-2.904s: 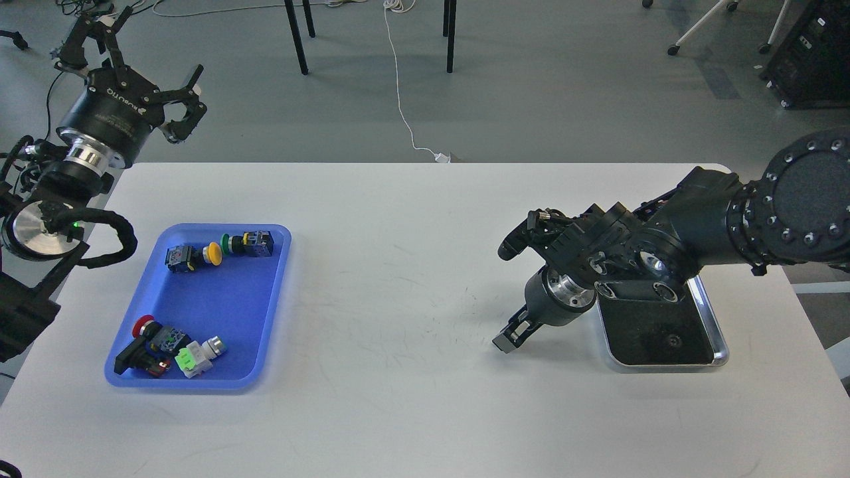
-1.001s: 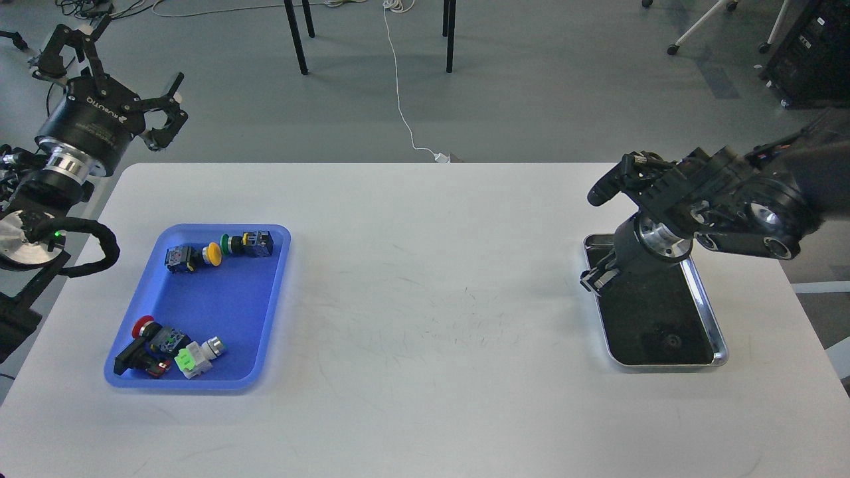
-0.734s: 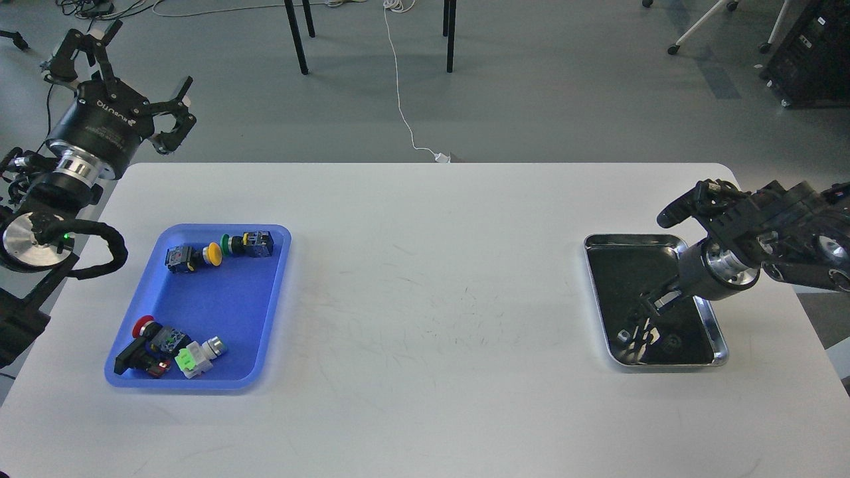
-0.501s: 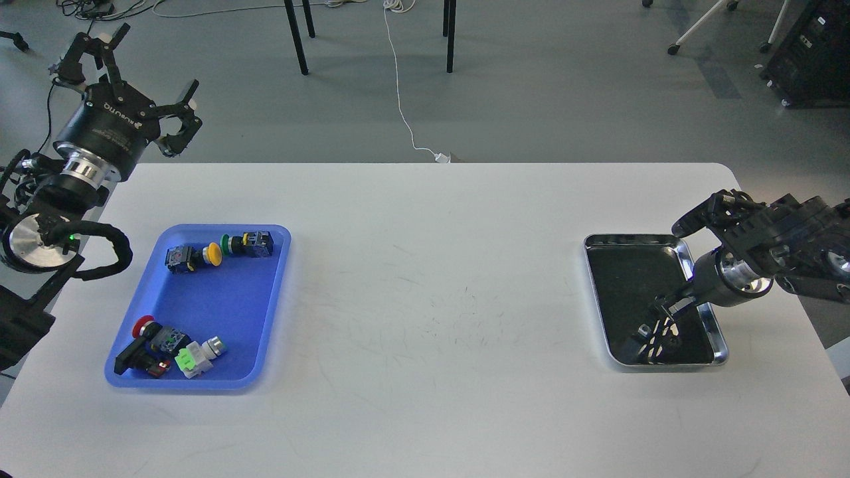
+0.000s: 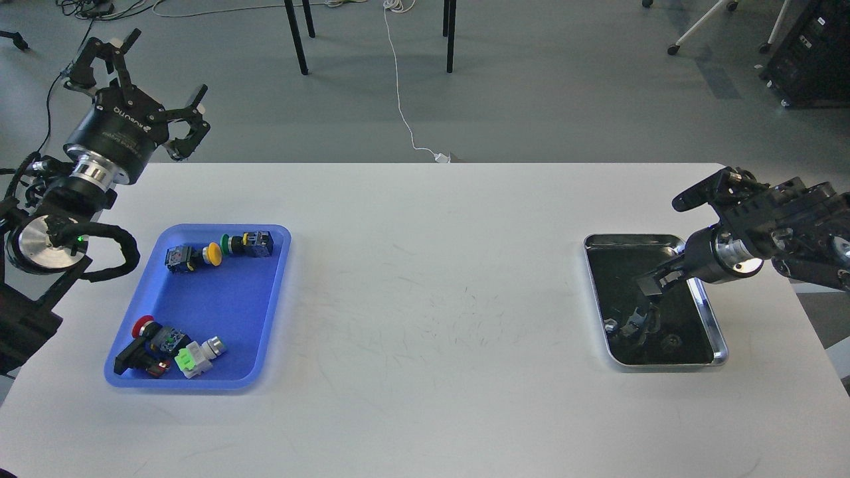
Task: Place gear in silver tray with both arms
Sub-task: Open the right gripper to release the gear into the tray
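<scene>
My right gripper [image 5: 649, 284], jaws too dark to read, hangs over the silver tray [image 5: 707, 312] at right, its long axis running roughly right-to-left; my left gripper [image 5: 149, 86], fingers spread, sits far upper left.

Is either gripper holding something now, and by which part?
The left gripper is open and holds nothing. The right gripper, above the silver tray, looks dark and small; a hold cannot be told.

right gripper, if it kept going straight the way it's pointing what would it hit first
The right gripper points down and to the left over the silver tray, so it would probably meet the tray's dark floor first. Depth is hard to judge; the shapes below it look like its reflection.
</scene>
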You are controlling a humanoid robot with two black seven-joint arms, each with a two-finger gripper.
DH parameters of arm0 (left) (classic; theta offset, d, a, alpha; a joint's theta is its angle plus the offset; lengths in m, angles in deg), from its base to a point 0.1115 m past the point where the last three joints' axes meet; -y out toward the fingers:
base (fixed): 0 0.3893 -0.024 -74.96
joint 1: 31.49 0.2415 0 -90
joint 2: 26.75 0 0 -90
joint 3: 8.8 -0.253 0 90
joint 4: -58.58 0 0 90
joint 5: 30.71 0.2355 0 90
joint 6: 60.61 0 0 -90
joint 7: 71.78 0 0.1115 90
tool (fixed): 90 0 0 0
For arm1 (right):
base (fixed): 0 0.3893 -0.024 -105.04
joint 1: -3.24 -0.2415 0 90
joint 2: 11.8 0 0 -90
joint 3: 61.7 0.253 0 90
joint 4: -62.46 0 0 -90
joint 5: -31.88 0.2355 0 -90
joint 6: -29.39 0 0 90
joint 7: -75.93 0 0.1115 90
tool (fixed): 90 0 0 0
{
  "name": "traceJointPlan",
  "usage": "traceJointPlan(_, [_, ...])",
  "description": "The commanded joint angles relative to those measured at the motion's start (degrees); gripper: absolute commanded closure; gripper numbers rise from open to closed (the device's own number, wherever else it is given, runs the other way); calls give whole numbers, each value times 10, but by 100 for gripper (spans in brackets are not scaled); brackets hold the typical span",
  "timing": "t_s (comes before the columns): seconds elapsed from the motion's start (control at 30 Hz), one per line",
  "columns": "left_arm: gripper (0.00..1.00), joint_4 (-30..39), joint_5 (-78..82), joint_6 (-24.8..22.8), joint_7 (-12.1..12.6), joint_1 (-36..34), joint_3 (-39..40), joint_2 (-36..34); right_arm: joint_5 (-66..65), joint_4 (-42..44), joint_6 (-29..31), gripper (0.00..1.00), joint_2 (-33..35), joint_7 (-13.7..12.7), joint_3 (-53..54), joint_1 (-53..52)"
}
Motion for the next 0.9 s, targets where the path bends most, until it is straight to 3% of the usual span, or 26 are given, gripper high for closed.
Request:
traceJointPlan(0.0, [2,-2,4,0,1,-6,-1,-1,37,5,1,5,39,-2,136,-9])
traceJointPlan(0.3, [2,-24,8,6,2,-19,-1,36,156,9,-5,1,85,-6,507,86])
traceJointPlan(0.5, [2,-25,6,29,1,-22,-1,92,194,56,-47,1,34,-6,710,174])
traceJointPlan(0.67, [2,-39,2,28,0,-23,1,117,303,61,-48,1,16,-6,842,241])
traceJointPlan(0.87, [2,-90,1,26,0,-58,1,136,501,65,-46,1,14,-5,912,274])
